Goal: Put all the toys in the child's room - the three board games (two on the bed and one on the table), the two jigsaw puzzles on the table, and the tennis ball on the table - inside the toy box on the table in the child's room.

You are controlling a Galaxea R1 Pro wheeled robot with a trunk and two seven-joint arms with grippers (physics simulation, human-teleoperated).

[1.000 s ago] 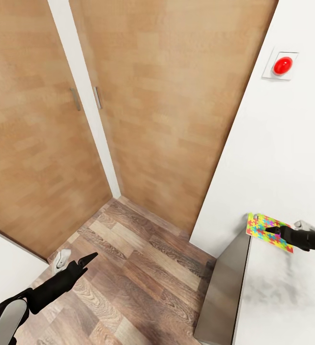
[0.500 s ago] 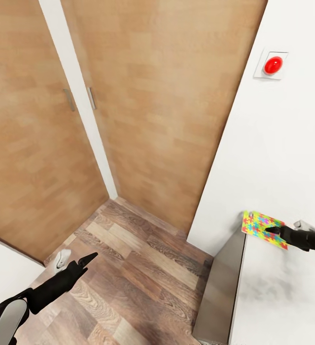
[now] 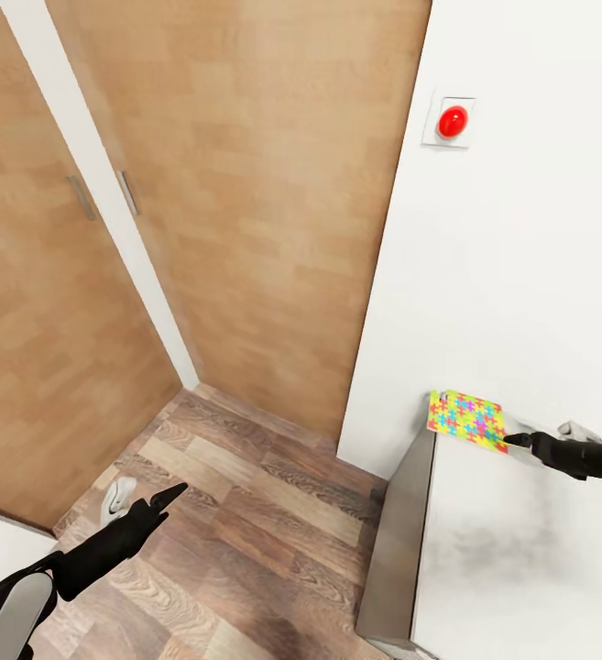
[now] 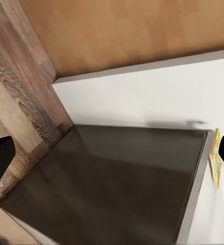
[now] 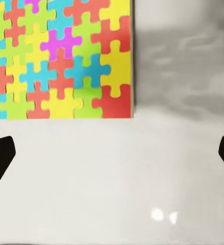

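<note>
The right tool [image 3: 518, 441], fingers spread and empty, hovers just short of the jigsaw puzzle [image 3: 466, 419] lying flat on the surface [image 3: 511, 559] directly ahead, so I judge the pickup is beginning: advance, straddle its near edge, close.

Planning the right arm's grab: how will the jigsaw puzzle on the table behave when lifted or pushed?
The jigsaw puzzle looks thin and flat, so probably light and rigid. Lying flush on the smooth table, it would likely slide, not tip. Its low edge may be hard to pinch.

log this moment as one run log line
right gripper: open, by puzzle, not touching | puzzle: flat on table corner | left gripper: open, over floor
</note>
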